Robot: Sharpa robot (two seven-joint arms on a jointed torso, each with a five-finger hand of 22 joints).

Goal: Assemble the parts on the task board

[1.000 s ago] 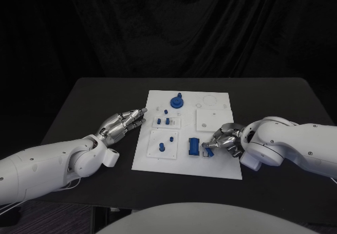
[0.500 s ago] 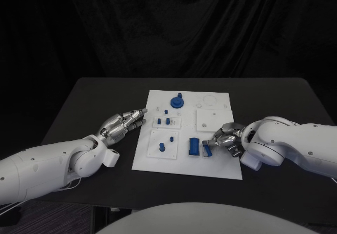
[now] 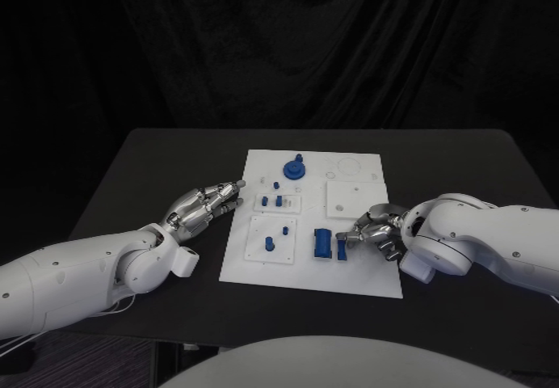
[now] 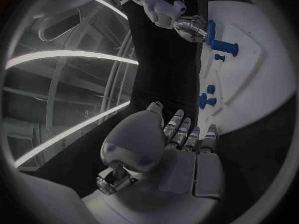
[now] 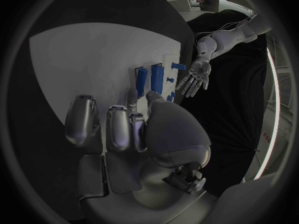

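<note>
My right hand (image 3: 375, 232) sits at the near right part of the white task board (image 3: 361, 279), fingers curled inward around a narrow blue bar (image 3: 342, 246) that stands just beside its fingertips; from my head view the fingers touch the bar, though I cannot tell how firmly it is pinched. Directly next to that bar, on the side away from my right hand, lies a second, thicker blue block (image 3: 321, 243), parallel to it and almost touching. My right wrist view shows both blue pieces (image 5: 151, 79) side by side just past my fingertips (image 5: 132, 106). My left hand (image 3: 206, 204) is held above the black table (image 3: 152, 170) just off the board's opposite edge, fingers straight and close together, holding nothing, its tips near the board's rim. Near those tips, on the board, are a few small blue pegs (image 3: 275, 199) on a raised square, and a second square with blue pegs (image 3: 271, 241) sits nearer me. Farther from both hands stands a round blue knob (image 3: 295, 169).
</note>
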